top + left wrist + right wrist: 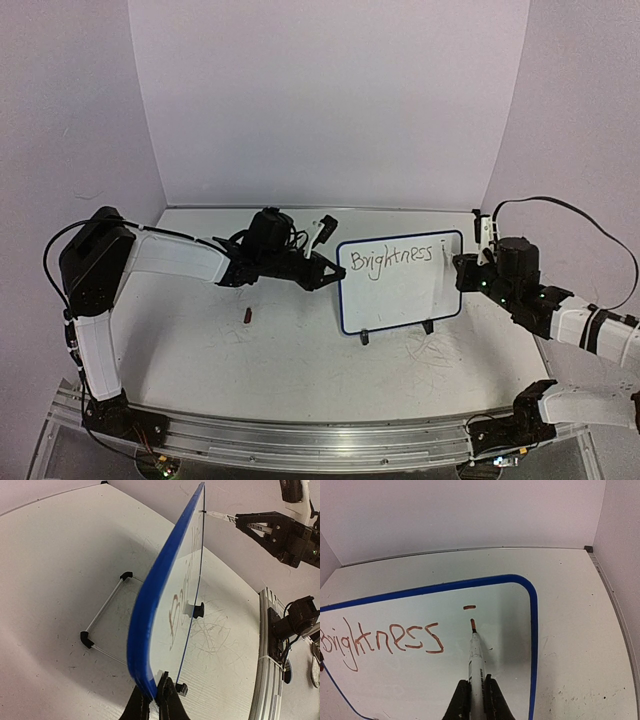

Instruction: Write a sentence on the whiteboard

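1. Writing is partway done. The whiteboard [400,295] stands upright on its small black feet [365,338], right of centre on the worktop [200,350]. The sentence [392,257], so far only the word "Brightness", runs along the top of the board.
2. The left jaws are clamped on the board's left frame edge and brace it. The right jaws are closed around the marker [476,665]. Its tip touches the board just right of the word, directly below a short dash [469,607].
3. Press lightly. The board rests only on its feet, so a hard push from the tip would probably tip it back or slide it. The left grip has to take that load firmly.
4. Hold the marker close to square with the surface, and draw each stroke slowly so the line does not skip.
5. Lift the tip fully clear between letters to avoid stray trails.
6. Little blank space is left before the right frame edge. Further words will likely fit better on a second line underneath, where the board is bare.
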Controlling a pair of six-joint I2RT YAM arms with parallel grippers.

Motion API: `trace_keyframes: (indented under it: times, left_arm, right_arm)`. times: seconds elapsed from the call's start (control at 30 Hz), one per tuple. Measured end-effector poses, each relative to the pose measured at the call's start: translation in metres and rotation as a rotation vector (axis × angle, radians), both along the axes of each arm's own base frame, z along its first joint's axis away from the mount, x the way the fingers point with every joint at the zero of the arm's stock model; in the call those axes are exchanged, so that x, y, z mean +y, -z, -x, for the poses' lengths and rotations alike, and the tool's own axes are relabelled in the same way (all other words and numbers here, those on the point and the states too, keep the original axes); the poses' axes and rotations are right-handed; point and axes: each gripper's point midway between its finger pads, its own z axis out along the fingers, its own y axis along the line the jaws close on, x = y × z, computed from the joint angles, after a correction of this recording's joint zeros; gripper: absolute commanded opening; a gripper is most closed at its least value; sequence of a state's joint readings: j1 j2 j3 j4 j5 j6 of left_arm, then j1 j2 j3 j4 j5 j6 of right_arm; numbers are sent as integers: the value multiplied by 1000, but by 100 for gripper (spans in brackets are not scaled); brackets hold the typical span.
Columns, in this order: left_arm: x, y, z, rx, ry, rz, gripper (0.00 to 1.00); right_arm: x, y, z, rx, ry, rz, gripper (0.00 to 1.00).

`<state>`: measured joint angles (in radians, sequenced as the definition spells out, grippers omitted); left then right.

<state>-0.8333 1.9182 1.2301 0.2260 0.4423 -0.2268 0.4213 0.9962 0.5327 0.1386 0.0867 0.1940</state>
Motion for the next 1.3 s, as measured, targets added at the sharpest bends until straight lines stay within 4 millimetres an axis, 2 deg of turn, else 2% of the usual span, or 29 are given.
trace_keyframes:
  times: [0.67, 0.77, 0.9, 1.1, 1.3]
  left_arm:
    - [0, 0, 0, -1, -2, -2, 0]
    - [-1, 0, 1, -3, 0, -2, 0]
    - [-1, 0, 1, -4, 1, -2, 0]
    - [-1, 0, 1, -5, 1, -2, 0]
    - [-1, -1, 1, -6, 0, -3, 0]
  right_arm:
    - [2, 15, 9, 77, -10, -23, 0]
    - [2, 9, 13, 59, -20, -34, 0]
    - [-3, -12, 17, -11, -7, -54, 0]
    - [-4, -4, 10, 6, 9, -22, 0]
    - [-5, -9, 6, -9, 17, -9, 0]
